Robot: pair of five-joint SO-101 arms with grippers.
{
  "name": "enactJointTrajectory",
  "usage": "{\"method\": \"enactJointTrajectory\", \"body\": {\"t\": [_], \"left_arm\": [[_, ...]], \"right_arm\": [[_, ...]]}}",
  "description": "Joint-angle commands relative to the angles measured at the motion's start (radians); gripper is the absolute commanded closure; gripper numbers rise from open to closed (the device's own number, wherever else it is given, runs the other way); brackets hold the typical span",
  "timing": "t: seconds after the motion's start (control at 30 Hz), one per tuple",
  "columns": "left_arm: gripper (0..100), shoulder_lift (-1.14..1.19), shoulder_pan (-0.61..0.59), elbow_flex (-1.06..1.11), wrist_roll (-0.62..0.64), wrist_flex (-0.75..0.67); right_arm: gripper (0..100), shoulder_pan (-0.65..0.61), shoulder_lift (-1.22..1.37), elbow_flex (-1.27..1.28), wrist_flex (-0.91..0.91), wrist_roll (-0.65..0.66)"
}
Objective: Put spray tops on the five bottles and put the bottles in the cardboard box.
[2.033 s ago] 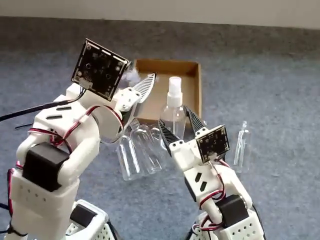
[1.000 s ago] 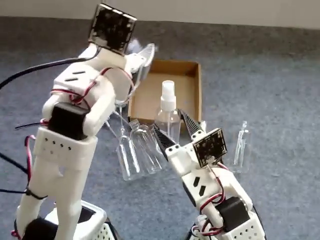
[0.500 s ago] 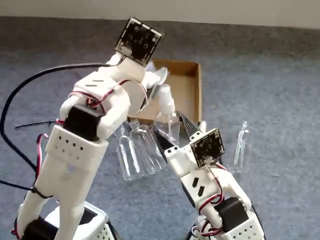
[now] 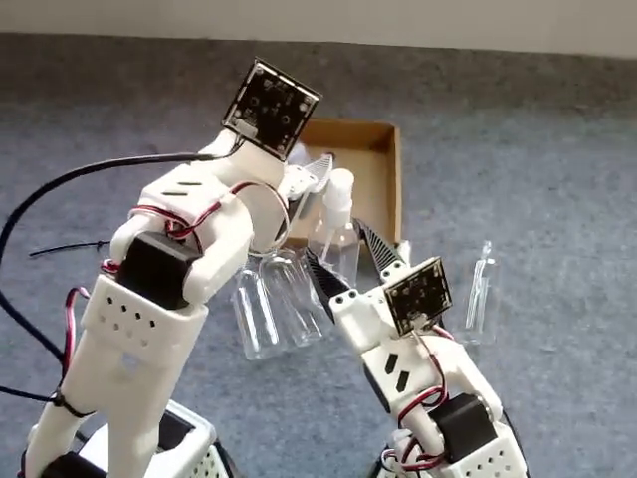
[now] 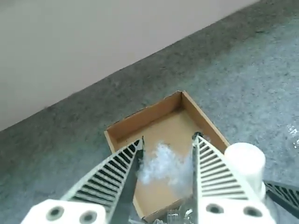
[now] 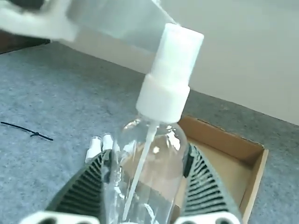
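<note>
Upright bottle (image 4: 335,231) in right hand (image 4: 336,244), before cardboard box (image 4: 378,167).

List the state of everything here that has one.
Clear plastic bottle with white spray top: capped, upright, gripped.
Right gripper: shut on that bottle.
Left gripper: beside the spray top; open or gripping, unclear.
Whitish fluffy wad: at left gripper, held or loose unclear.
Brown cardboard box: open-topped.
Clear uncapped plastic bottles: lying on grey carpet.

Grey carpet (image 4: 557,149) is covering the whole surface and running back to a plain pale wall (image 4: 418,15), meeting it along a straight edge.
</note>
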Motion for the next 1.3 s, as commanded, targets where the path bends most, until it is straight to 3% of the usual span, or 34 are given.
{"method": "enactJointTrajectory", "body": {"t": [0.0,0.1,0.33,0.6,0.83,0.93,1.07,1.27], "left_arm": [[84,-0.035,-0.018,-0.051,-0.002,0.0],[84,-0.036,-0.12,-0.048,0.0,0.015],[84,-0.036,-0.394,-0.039,0.0,0.288],[83,-0.12,-0.367,0.077,-0.063,0.42],[79,-0.406,-0.278,0.352,-0.094,0.236],[74,-0.463,-0.234,0.464,-0.098,0.138],[73,-0.512,-0.203,0.585,-0.061,0.032],[73,-0.638,-0.206,0.685,0.012,-0.008]], "right_arm": [[99.5,-0.001,-0.004,-0.018,-0.002,-0.002],[99.5,0.021,-0.002,-0.018,-0.007,-0.002],[99.5,0.105,0.008,-0.022,-0.061,-0.002],[99.5,0.117,0.357,-0.229,-0.122,-0.009],[99.5,0.111,0.723,-0.539,-0.124,-0.018],[99.5,0.093,0.843,-0.618,-0.124,-0.091],[99.5,0.038,0.975,-0.693,-0.131,-0.107],[99.5,0.013,1.084,-0.734,-0.234,-0.107]]}}
